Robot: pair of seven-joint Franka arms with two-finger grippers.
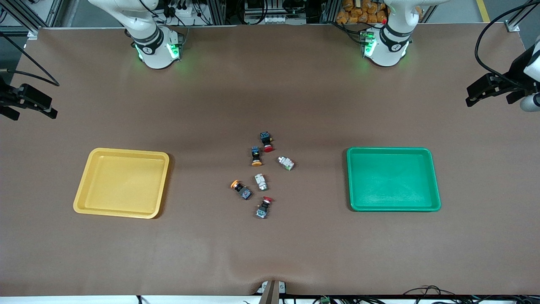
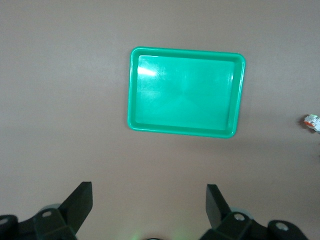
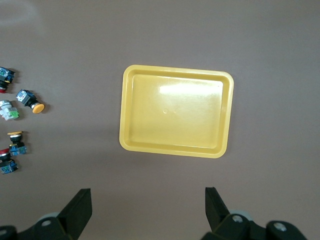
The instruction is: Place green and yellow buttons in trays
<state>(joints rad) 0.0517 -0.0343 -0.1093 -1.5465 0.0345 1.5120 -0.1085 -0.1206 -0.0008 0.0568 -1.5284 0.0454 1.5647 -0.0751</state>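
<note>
Two orange-yellow-capped buttons (image 1: 255, 156) (image 1: 241, 188) and two whitish-grey green-tipped buttons (image 1: 286, 163) (image 1: 260, 182) lie clustered mid-table. The yellow tray (image 1: 122, 182) lies toward the right arm's end and the green tray (image 1: 393, 178) toward the left arm's end; both hold nothing. My left gripper (image 2: 148, 192) is open and empty, high over the table beside the green tray (image 2: 186, 92). My right gripper (image 3: 147, 195) is open and empty, high beside the yellow tray (image 3: 175, 112). The right wrist view shows yellow-capped buttons (image 3: 29, 100) (image 3: 16, 141) at its edge. Both grippers show in the front view.
Two dark switches with red mushroom caps (image 1: 266, 141) (image 1: 264, 207) lie in the same cluster. My black grippers hang over both table ends (image 1: 29, 101) (image 1: 498, 86). A clamp (image 1: 272, 289) sits at the table's near edge. Bare brown mat lies between the cluster and each tray.
</note>
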